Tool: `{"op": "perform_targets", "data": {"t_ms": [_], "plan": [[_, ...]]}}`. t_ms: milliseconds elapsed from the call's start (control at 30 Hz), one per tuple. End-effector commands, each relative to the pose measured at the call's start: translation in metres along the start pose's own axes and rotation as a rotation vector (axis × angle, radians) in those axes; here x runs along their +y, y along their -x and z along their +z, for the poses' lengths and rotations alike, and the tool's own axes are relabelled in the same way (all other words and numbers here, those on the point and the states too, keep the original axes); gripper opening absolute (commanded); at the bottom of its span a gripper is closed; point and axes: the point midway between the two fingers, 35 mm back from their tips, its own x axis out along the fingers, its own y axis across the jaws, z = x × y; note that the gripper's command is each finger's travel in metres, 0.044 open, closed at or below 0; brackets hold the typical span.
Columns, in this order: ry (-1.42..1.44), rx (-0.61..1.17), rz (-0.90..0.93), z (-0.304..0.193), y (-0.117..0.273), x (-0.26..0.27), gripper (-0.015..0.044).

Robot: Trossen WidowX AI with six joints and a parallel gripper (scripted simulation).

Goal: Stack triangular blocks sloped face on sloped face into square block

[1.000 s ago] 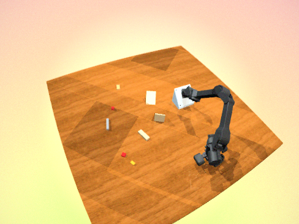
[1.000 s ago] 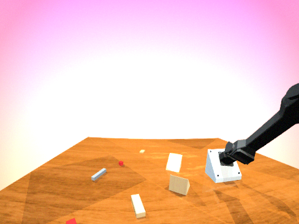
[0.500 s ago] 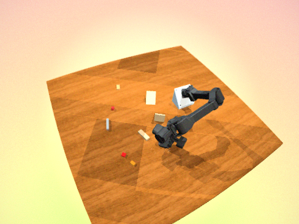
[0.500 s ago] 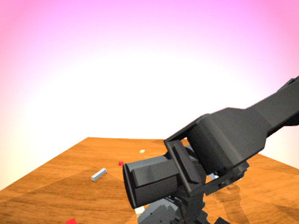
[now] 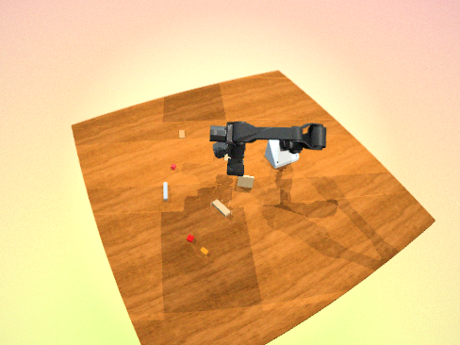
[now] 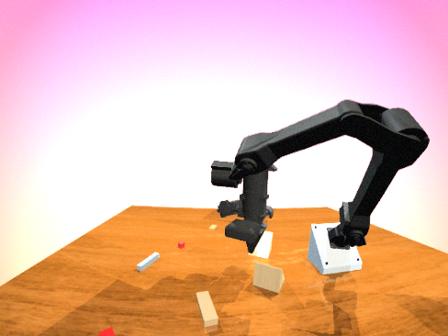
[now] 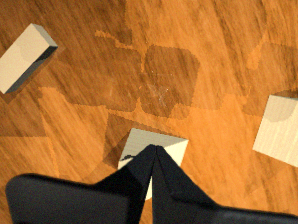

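Triangular block (image 5: 245, 182) (image 6: 268, 277) (image 7: 142, 140) lies long axis roughly crosswise in top view, broad face toward exterior camera; end effector (image 5: 236, 171) (image 6: 251, 250) (image 7: 154, 151) pressed together, empty.

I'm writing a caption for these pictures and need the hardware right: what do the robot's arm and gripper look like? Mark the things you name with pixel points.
The arm (image 5: 271, 134) (image 6: 308, 130) is matte black, with broad, smooth links and chunky rounded joints. The gripper (image 6: 251, 251) (image 7: 154, 151) is black too, its two fingers tapering to narrow points. I can make out no cables or lettering on either.
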Motion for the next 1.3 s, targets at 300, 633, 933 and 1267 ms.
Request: {"op": "perform_targets", "data": {"t_ms": [300,633,933,1267], "plan": [[-0.064,0.01,0.016,-0.001,-0.011,-0.008,0.0],[-0.065,0.01,0.015,-0.001,-0.027,-0.008,0.0],[-0.064,0.01,0.016,-0.001,-0.042,-0.008,0.0],[-0.064,0.012,0.019,-0.003,-0.058,-0.007,0.0]]}}
